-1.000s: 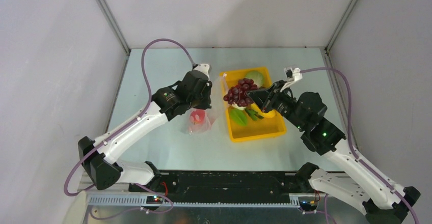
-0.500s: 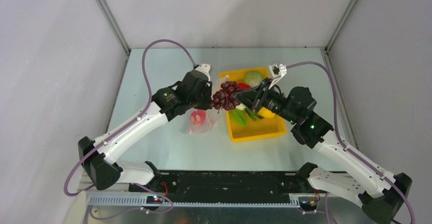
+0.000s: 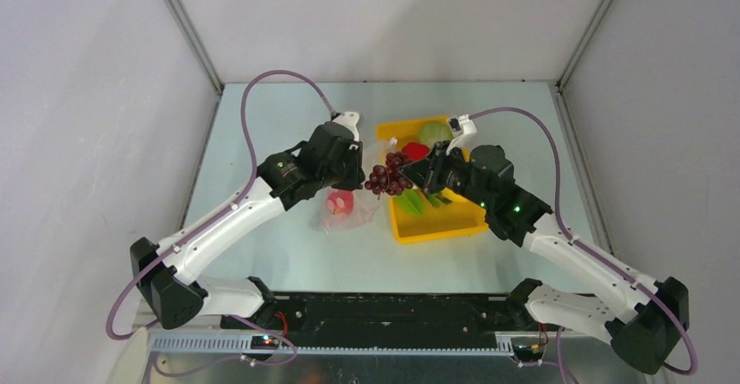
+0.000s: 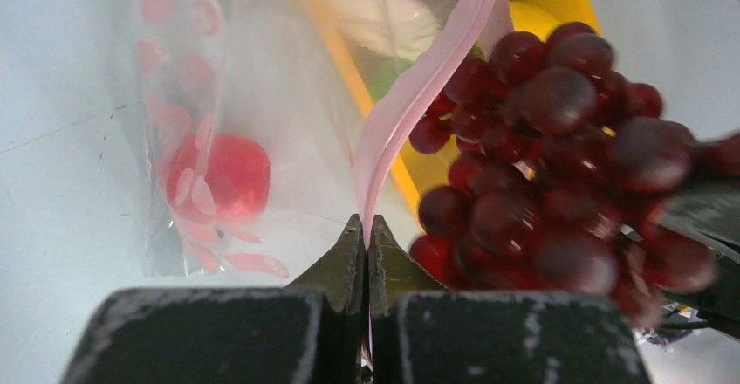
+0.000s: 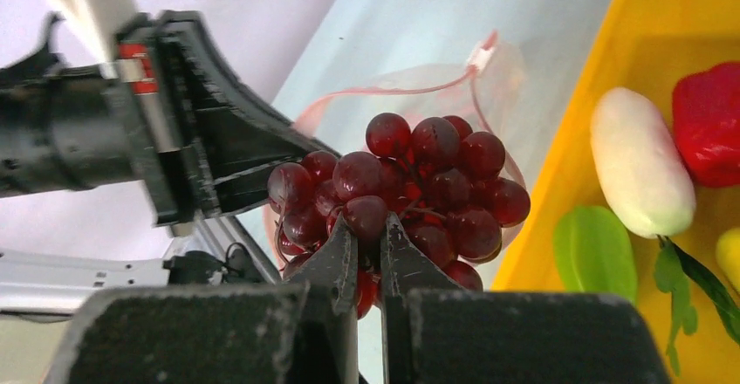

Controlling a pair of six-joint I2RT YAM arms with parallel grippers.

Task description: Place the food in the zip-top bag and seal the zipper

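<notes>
The right gripper [image 5: 368, 223] has carried the grapes [image 3: 388, 177] left from above the yellow tray [image 3: 436, 229] to the mouth of the zip-top bag [image 3: 347, 214], jaws clamped on the bunch. The left gripper [image 4: 365, 227] pinches the zipper [image 4: 410, 96]; a red apple [image 4: 218, 174] lies inside.

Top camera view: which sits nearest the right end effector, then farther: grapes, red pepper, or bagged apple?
1. grapes, gripped in the right end effector.
2. red pepper, just beyond, in the yellow tray.
3. red apple, farther left, inside the zip-top bag.
</notes>
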